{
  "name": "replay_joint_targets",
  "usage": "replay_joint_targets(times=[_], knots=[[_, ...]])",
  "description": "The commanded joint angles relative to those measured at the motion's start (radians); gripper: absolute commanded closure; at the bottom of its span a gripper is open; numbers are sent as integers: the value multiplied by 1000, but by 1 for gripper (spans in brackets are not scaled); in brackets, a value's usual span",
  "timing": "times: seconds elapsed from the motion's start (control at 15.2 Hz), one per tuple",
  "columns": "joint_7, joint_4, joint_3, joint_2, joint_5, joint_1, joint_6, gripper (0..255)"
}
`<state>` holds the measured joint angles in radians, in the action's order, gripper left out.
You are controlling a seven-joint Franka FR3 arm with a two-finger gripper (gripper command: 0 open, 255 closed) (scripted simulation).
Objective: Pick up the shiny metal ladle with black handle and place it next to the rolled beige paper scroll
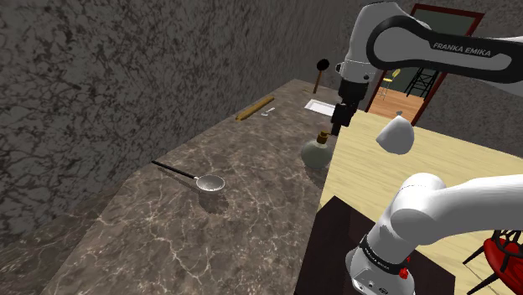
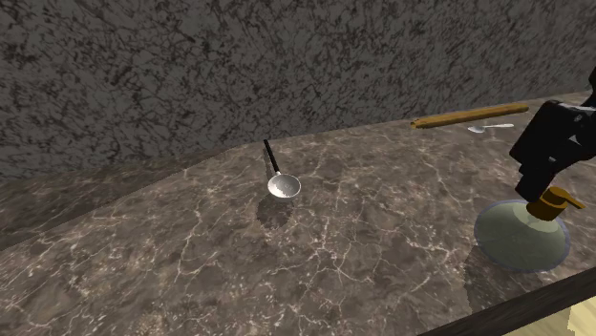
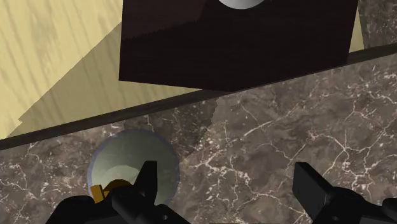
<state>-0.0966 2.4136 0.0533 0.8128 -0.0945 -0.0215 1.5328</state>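
The ladle (image 1: 209, 182) lies on the dark marble counter (image 1: 193, 235), its shiny round bowl toward the stand and its thin black handle pointing at the wall. In the second exterior view the ladle (image 2: 284, 186) sits mid-counter. The rolled scroll (image 1: 254, 109), a long tan rod, rests far back by the wall; the scroll (image 2: 470, 115) lies at that view's upper right. My gripper (image 1: 337, 129) hangs open above the counter's near edge, far from the ladle. The gripper (image 2: 533, 183) hovers just over a round bottle. Nothing sits between the wrist view's fingers (image 3: 147, 181) of the gripper (image 3: 229, 188).
A round glass bottle (image 1: 317, 152) with a gold pump top stands right under the hand; the bottle (image 3: 130, 162) is beside one finger. A small spoon (image 2: 489, 126) lies by the scroll. A white tray (image 1: 318, 106) and a dark-headed tool (image 1: 319, 71) sit at the back. The dark stand (image 3: 235, 44) borders the counter.
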Motion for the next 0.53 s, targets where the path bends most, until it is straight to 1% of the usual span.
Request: replay_joint_targets(times=[0.0, 0.46], knots=[[0, 0, 0, 0, 0, 0, 0, 0], [58, 13, -59, -162, 76, -58, 199, 0]])
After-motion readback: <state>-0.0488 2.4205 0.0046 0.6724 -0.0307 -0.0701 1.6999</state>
